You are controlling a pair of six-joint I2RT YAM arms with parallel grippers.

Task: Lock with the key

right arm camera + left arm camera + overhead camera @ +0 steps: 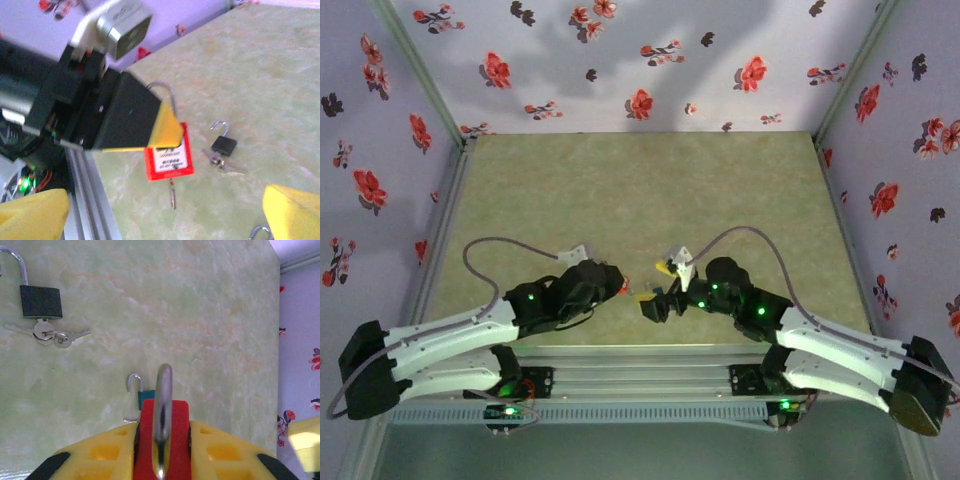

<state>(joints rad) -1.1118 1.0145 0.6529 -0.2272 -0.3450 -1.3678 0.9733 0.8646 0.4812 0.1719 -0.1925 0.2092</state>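
A red padlock (177, 440) with a silver shackle (163, 400) is clamped between the yellow fingers (100, 455) of my left gripper (162, 445), which is shut on it. In the right wrist view the red padlock (169, 156) hangs from that gripper's yellow finger (165, 131), white label facing the camera. A key (173, 194) sticks down out of the padlock's underside. My right gripper (162, 215) is open, its fingertips (30, 215) wide apart on either side below the key and not touching it. From above, the left gripper (612, 285) and right gripper (655, 303) face each other closely.
A black padlock (41, 301) with an open shackle and a bunch of keys (52, 335) lies on the green table (210, 315). A small teal padlock (145, 396) lies just beyond the red one. Aluminium rails (87, 190) run along the near edge.
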